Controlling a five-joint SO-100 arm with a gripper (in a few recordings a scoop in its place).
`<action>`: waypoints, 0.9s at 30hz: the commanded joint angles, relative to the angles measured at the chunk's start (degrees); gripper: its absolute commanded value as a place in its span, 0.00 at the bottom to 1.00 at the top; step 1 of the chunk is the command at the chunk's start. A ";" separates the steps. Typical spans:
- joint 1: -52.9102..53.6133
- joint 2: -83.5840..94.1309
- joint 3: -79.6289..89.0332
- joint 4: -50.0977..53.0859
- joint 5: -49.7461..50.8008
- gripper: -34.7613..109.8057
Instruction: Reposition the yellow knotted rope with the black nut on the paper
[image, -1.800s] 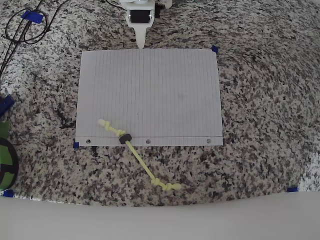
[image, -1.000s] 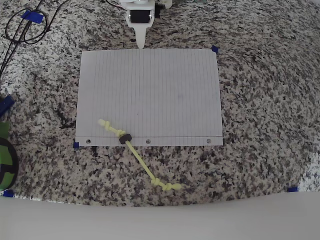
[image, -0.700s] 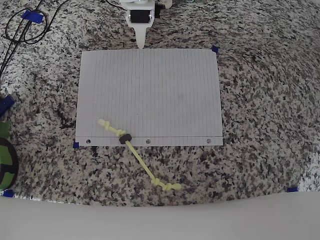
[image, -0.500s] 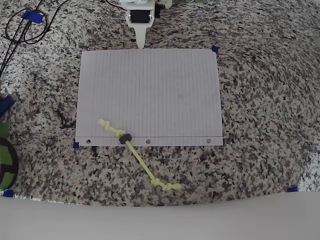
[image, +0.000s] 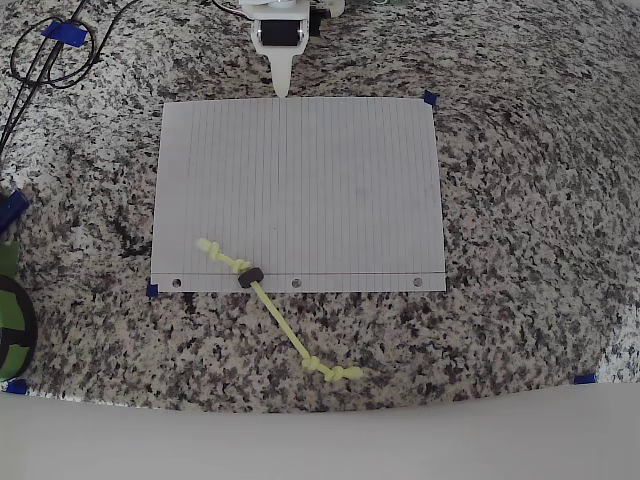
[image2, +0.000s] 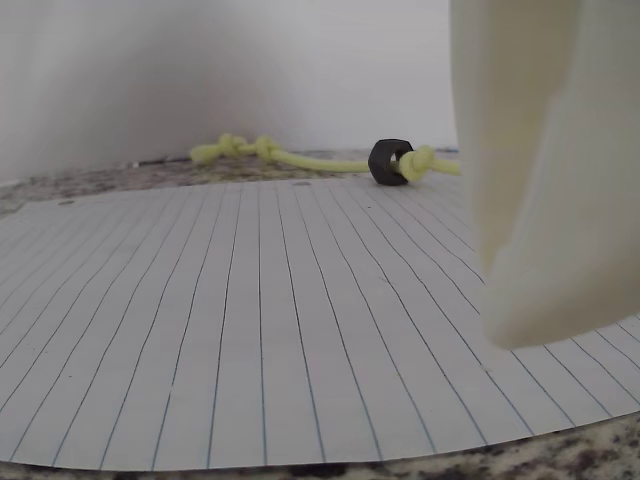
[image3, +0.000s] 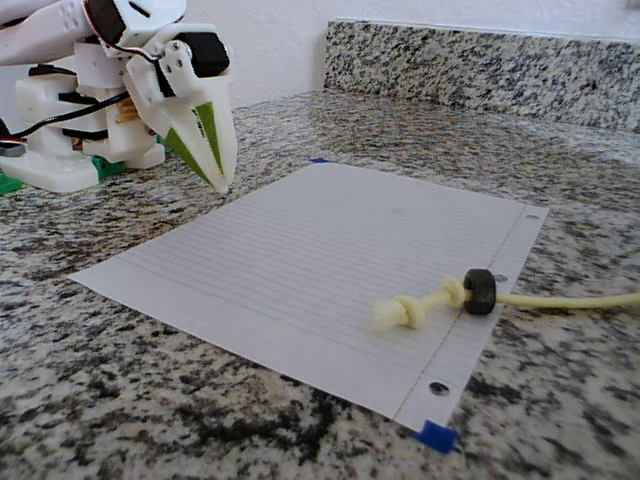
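Colours only:
- paper (image: 300, 190): white, thin grey ruling, one darker margin line by the punched-hole edge.
- yellow knotted rope (image: 285, 325): pale yellow-green along its length, knots the same shade.
- black nut (image: 250, 277): matte black, sits dark against the paper's hole edge.
- countertop (image: 530, 200): speckled granite, grey, black and white flecks all round the paper; backsplash (image3: 480, 60) behind the paper has the same pattern.
- gripper (image3: 205, 140): white shell, green inner faces on the fingers, black block at the top.
- tape tabs at the paper's corners (image3: 436, 436): blue.
- cables (image: 45, 55) off the paper's top-left corner: black.
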 joint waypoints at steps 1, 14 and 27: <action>-0.26 0.18 0.09 -0.53 0.09 0.27; 0.44 -0.62 0.18 -11.69 -0.35 0.27; -0.26 -17.67 -5.62 -28.56 -0.35 0.26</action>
